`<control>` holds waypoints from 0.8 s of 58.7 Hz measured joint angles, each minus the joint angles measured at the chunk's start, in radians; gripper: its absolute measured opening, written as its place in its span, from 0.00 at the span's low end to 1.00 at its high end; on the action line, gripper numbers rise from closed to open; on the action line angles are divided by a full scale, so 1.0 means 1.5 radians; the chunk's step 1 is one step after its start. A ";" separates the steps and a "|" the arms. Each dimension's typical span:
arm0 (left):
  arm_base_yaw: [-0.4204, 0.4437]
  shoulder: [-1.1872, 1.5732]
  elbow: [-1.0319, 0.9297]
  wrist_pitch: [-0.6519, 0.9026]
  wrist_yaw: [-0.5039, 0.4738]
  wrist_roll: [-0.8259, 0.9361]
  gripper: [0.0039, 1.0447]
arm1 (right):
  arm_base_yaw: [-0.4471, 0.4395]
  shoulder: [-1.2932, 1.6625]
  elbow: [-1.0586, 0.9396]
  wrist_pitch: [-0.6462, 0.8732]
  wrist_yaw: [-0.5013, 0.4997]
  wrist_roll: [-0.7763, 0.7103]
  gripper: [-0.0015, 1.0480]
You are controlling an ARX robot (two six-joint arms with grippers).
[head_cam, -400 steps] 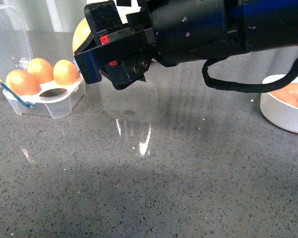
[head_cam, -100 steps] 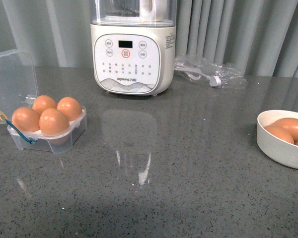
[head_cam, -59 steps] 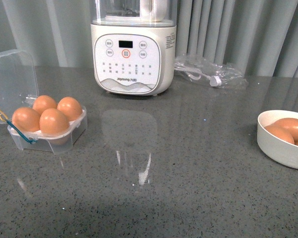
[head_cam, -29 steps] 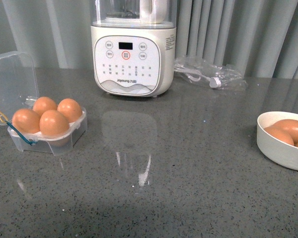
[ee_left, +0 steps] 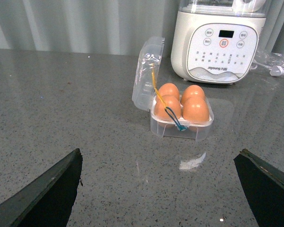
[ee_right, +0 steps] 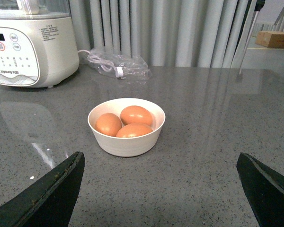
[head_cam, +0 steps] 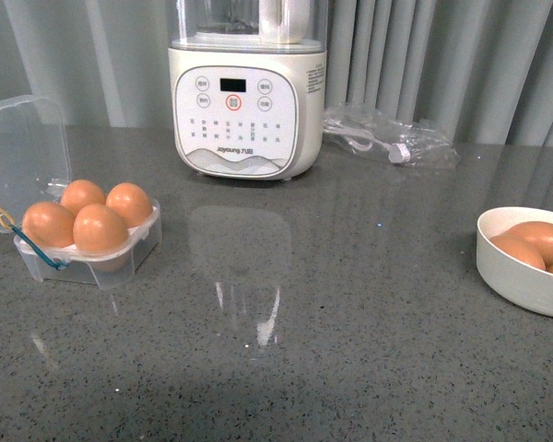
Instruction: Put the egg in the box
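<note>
Front and wrist views of a grey speckled surface.

The box, a clear plastic case, is seen at the left of the front view. Its hinged lid is raised and tilted back, and a blue-and-yellow band is draped over its near left corner. All four cups are filled with orange-brown eggs. The egg is seated upright in the near right cup and is touched by its neighbours.

A white appliance with a button panel is placed behind and to the right of the box, well apart from it. A crumpled clear bag with a white cable inside is laid beside the appliance, in front of a pale curtain.

A round white bowl is set at the far right. Three brown eggs are held in it, as shown in the right wrist view.

The left tool is spread wide and nothing is held; the box is framed between its dark fingers from a distance. The right tool is likewise spread wide and empty, with the bowl beyond it. Neither tool is seen in the front view.
</note>
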 joint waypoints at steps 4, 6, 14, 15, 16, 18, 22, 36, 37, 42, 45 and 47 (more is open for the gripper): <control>0.000 0.000 0.000 0.000 0.000 0.000 0.94 | 0.000 0.000 0.000 0.000 0.000 0.000 0.93; -0.001 0.002 0.001 -0.001 -0.006 -0.003 0.94 | 0.000 0.000 0.000 0.000 0.000 0.000 0.93; -0.124 0.152 0.065 -0.173 -0.302 -0.194 0.94 | 0.000 0.000 0.000 0.000 0.000 0.000 0.93; -0.128 0.156 0.065 -0.172 -0.303 -0.210 0.94 | 0.000 0.000 0.000 0.000 0.000 0.000 0.93; -0.131 0.159 0.064 -0.170 -0.302 -0.215 0.94 | 0.000 0.000 0.000 0.000 -0.001 0.000 0.93; -0.141 0.166 0.064 -0.159 -0.298 -0.236 0.94 | 0.000 0.000 0.000 0.000 -0.001 0.000 0.93; -0.148 0.172 0.066 -0.122 -0.289 -0.261 0.94 | 0.000 0.000 0.000 0.000 0.000 0.000 0.93; -0.125 0.248 0.073 0.003 -0.191 -0.266 0.94 | 0.000 0.000 0.000 0.000 0.000 0.000 0.93; -0.119 0.257 0.073 0.011 -0.182 -0.263 0.94 | 0.000 0.000 0.000 0.000 0.000 0.000 0.93; -0.080 0.299 0.080 0.062 -0.117 -0.248 0.94 | 0.000 0.000 0.000 0.000 0.000 0.000 0.93; -0.051 0.330 0.092 0.091 -0.081 -0.236 0.94 | 0.000 0.000 0.000 0.000 0.000 0.000 0.93; -0.019 0.362 0.107 0.119 -0.041 -0.220 0.94 | 0.000 0.000 0.000 0.000 0.000 0.000 0.93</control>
